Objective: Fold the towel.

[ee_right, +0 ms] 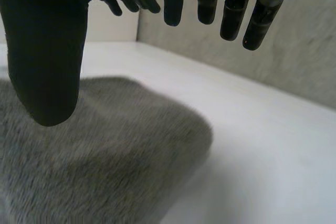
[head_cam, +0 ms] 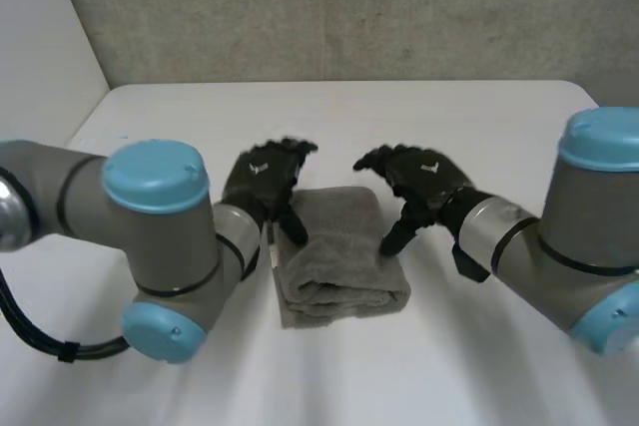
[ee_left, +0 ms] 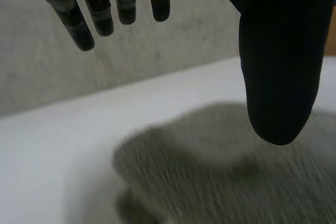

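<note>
Towel (head_cam: 339,256): grey and thick-piled; folded into a rectangular stack, its layered folds showing at the end nearest the robot; lies flat near the middle of the bench, between the 2 hands
Bench (head_cam: 479,127): white; a grey wall (head_cam: 349,7) rises behind its far edge
Left hand (head_cam: 265,179): black; hovers palm down at the towel's left edge, toward the far corner
Left hand state: fingers (ee_left: 105,14) straight and relaxed, spread well away from the thumb (ee_left: 278,77); nothing is held; the thumb points down over the grey cloth at that edge; cannot tell whether its tip touches the pile
Right hand (head_cam: 424,179): black; hovers palm down at the towel's right edge, roughly opposite the other hand
Right hand state: fingers (ee_right: 210,3) straight and apart, clear of the cloth and reaching out over bare bench beyond the towel's corner; thumb (ee_right: 44,66) hangs down over the towel near its right edge; nothing is pinched; contact of the thumb tip with the cloth cannot be told
Arms: left arm (head_cam: 150,236) and right arm (head_cam: 589,226), grey with light-blue caps, come in from the near side, 1 at each side of the towel
</note>
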Robot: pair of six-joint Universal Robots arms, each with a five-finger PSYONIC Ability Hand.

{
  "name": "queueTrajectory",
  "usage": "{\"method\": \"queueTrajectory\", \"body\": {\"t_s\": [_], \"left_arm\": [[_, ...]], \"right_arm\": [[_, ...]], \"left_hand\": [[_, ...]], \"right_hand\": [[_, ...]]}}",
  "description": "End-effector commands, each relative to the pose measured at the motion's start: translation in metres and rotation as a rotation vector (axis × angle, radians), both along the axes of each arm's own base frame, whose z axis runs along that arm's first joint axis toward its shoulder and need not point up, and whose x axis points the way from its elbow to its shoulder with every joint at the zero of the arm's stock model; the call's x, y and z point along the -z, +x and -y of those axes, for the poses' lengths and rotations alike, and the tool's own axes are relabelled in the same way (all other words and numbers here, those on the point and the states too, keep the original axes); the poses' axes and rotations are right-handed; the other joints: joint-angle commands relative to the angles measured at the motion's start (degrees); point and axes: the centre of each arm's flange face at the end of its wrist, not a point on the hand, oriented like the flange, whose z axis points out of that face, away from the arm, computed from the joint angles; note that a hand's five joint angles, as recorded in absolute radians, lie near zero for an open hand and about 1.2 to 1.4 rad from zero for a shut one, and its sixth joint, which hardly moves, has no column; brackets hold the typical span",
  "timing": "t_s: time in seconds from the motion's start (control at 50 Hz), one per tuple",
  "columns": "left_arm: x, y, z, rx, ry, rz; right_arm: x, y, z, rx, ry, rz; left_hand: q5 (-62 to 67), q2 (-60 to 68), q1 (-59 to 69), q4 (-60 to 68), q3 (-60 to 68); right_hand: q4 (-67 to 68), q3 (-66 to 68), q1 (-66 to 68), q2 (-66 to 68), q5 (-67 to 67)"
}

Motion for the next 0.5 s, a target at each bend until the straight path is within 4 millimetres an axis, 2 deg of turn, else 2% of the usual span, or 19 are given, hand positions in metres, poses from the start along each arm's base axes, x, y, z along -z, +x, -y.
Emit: {"method": "queueTrajectory", "body": {"t_s": [0.02, 0.08, 0.16, 0.22, 0.26, 0.28, 0.3, 0.32, 0.36, 0.38, 0.42, 0.44, 0.46, 0.48, 0.5], "left_arm": [[0.037, 0.014, -0.012, -0.025, 0.140, 0.123], [0.042, 0.020, -0.012, -0.046, 0.157, 0.143], [0.043, 0.021, -0.013, -0.051, 0.154, 0.159], [0.039, 0.020, -0.015, -0.042, 0.132, 0.179], [0.037, 0.020, -0.015, -0.039, 0.121, 0.189], [0.034, 0.019, -0.016, -0.033, 0.108, 0.193], [0.027, 0.019, -0.016, -0.032, 0.089, 0.192], [0.027, 0.019, -0.016, -0.032, 0.089, 0.192], [0.001, 0.020, -0.016, -0.033, 0.039, 0.166], [0.001, 0.020, -0.016, -0.033, 0.039, 0.166], [-0.034, 0.025, -0.018, -0.044, -0.021, 0.122], [-0.034, 0.025, -0.018, -0.044, -0.022, 0.122], [-0.054, 0.028, -0.020, -0.050, -0.059, 0.091], [-0.054, 0.028, -0.020, -0.050, -0.060, 0.091], [-0.076, 0.032, -0.022, -0.061, -0.102, 0.061]], "right_arm": [[0.050, 0.011, 0.007, -0.045, 0.114, -0.089], [0.062, 0.013, 0.011, -0.057, 0.120, -0.131], [0.062, 0.014, 0.014, -0.064, 0.093, -0.176], [0.054, 0.011, 0.019, -0.040, 0.033, -0.219], [0.033, 0.009, 0.021, -0.002, -0.031, -0.223], [0.032, 0.009, 0.021, -0.002, -0.032, -0.223], [0.017, 0.007, 0.021, 0.015, -0.067, -0.210], [0.017, 0.007, 0.021, 0.015, -0.067, -0.210], [-0.015, 0.003, 0.018, 0.036, -0.139, -0.169], [-0.015, 0.003, 0.018, 0.036, -0.139, -0.169], [-0.047, -0.003, 0.017, 0.077, -0.219, -0.120], [-0.047, -0.003, 0.017, 0.077, -0.219, -0.119], [-0.061, -0.006, 0.016, 0.110, -0.250, -0.082], [-0.079, -0.011, 0.015, 0.153, -0.291, -0.038], [-0.079, -0.011, 0.015, 0.153, -0.291, -0.037]], "left_hand": [[-1.5, 0.6, -0.1, 0.5, 0.5], [-1.5, 0.6, -0.1, 0.5, 0.5], [-1.5, 0.6, -0.1, 0.5, 0.5], [-1.5, 0.6, -0.1, 0.5, 0.5], [-1.5, 0.6, -0.1, 0.5, 0.5], [-1.5, 0.6, -0.1, 0.5, 0.5], [-1.5, 0.6, -0.1, 0.5, 0.5], [-1.5, 0.6, -0.1, 0.5, 0.5], [-1.5, 0.6, -0.1, 0.5, 0.5], [-1.5, 0.6, -0.1, 0.5, 0.5], [-1.5, 0.6, -0.1, 0.5, 0.5], [-1.5, 0.6, -0.1, 0.5, 0.5], [-1.5, 0.6, -0.1, 0.5, 0.5], [-1.5, 0.6, -0.1, 0.5, 0.5], [-1.5, 0.6, -0.1, 0.5, 0.5]], "right_hand": [[-3.5, -2.3, -2.6, -3.6, -4.1], [-3.5, -2.3, -2.6, -3.6, -4.1], [-3.5, -2.3, -2.6, -3.6, -4.1], [-3.5, -2.3, -2.6, -3.6, -4.1], [-3.5, -2.3, -2.6, -3.6, -4.1], [-3.5, -2.3, -2.6, -3.6, -4.1], [-3.5, -2.3, -2.6, -3.6, -4.1], [-3.5, -2.3, -2.6, -3.6, -4.1], [-3.5, -2.3, -2.6, -3.6, -4.1], [-3.5, -2.3, -2.6, -3.6, -4.1], [-3.5, -2.3, -2.6, -3.6, -4.1], [-3.5, -2.3, -2.6, -3.6, -4.1], [-3.5, -2.3, -2.6, -3.6, -4.1], [-3.5, -2.3, -2.6, -3.6, -4.1], [-3.5, -2.3, -2.6, -3.6, -4.1]]}}
